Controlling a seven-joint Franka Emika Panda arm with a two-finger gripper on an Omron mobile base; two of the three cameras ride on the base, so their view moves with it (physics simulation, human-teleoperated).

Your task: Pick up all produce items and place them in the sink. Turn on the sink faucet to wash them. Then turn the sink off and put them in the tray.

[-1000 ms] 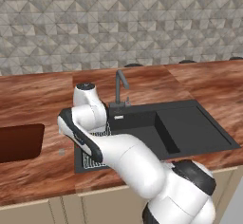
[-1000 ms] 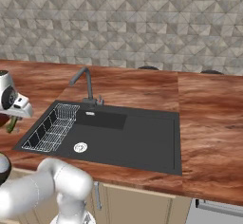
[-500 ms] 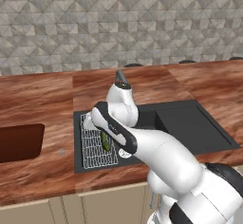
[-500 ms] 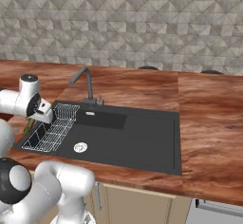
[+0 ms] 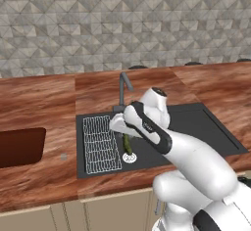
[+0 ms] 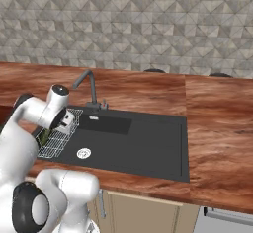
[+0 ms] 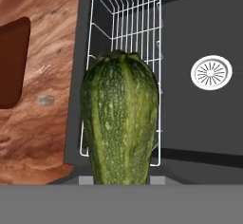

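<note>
The produce item, a short dark-green cucumber-like vegetable [image 5: 128, 145], hangs upright from my gripper [image 5: 126, 136], which is shut on its upper end. It hovers over the black sink [image 5: 196, 127], just above the round silver drain [image 5: 129, 157] and beside the white wire rack [image 5: 101, 144]. From the hand, the vegetable [image 7: 121, 123] covers the fingertips, with the rack [image 7: 128, 28] behind it. In the right base view the vegetable [image 6: 44, 137] shows below the hand. The sink faucet [image 5: 122, 85] stands right behind the gripper. The reddish-brown tray [image 5: 19, 147] lies at far left.
The wood countertop [image 5: 49, 103] surrounds the sink, with a tiny grey speck [image 5: 62, 156] between tray and sink. The flat black side panel [image 5: 215, 132] takes up the sink's right part. A tiled wall [image 5: 122, 24] backs the counter.
The arm has swung right from the counter's left side, across the wire rack, to above the drain, carrying the vegetable with it. The grip has stayed the same.
</note>
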